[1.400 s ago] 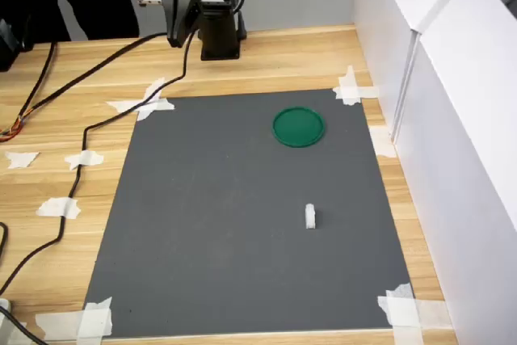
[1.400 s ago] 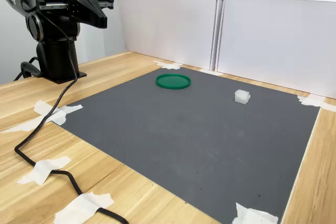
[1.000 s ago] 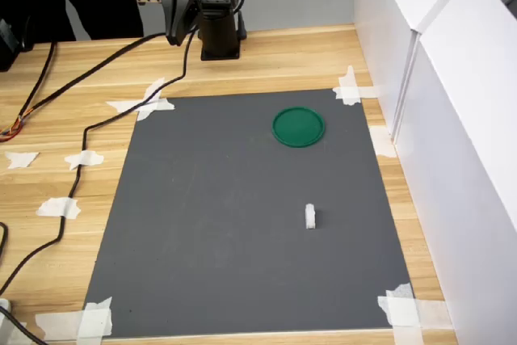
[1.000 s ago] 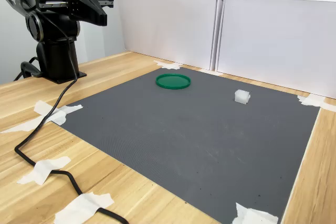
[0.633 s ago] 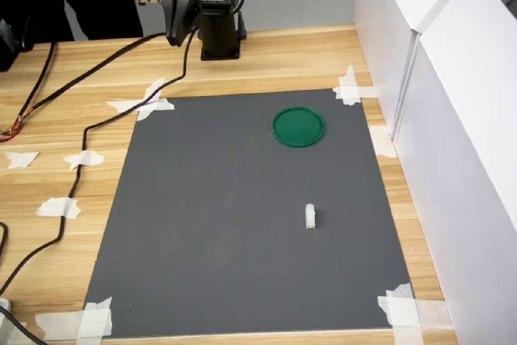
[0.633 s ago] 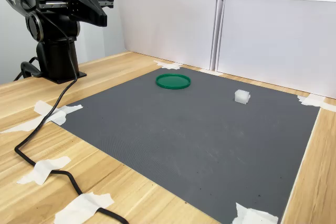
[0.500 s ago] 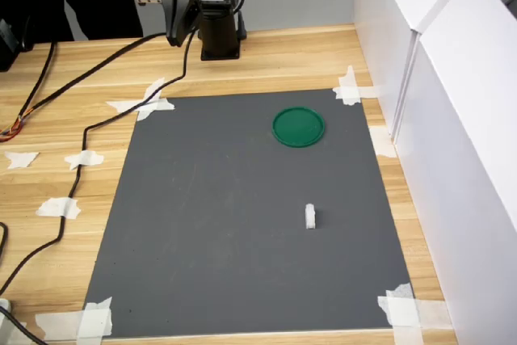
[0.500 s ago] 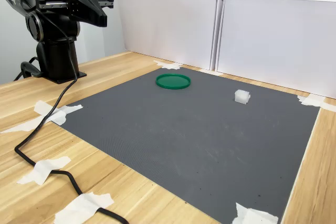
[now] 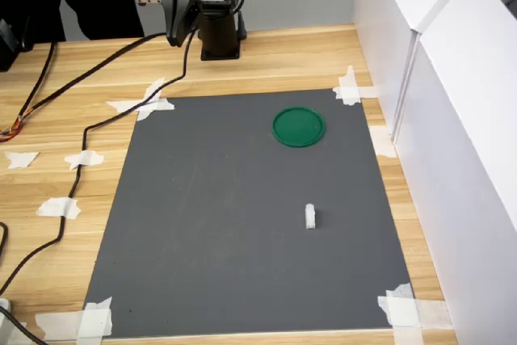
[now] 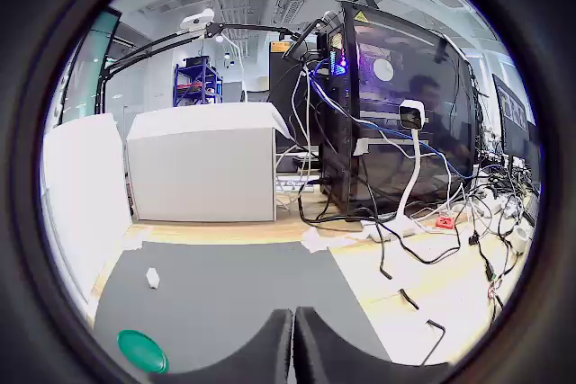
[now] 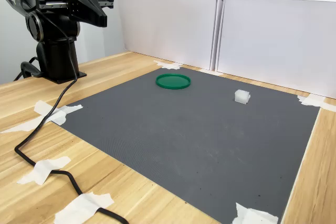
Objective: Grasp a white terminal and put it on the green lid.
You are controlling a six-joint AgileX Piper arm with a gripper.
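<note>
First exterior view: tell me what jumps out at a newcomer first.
The green lid stands out on the dark mat, toward the first exterior view's upper right. A tiny white terminal lies alone on the mat nearer the camera, apart from the lid. The black arm's gripper hangs over the wooden table beyond the mat.

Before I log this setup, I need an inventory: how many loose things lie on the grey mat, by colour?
White: 1, the terminal
Green: 1, the lid
Total: 2, both on the mat
</note>
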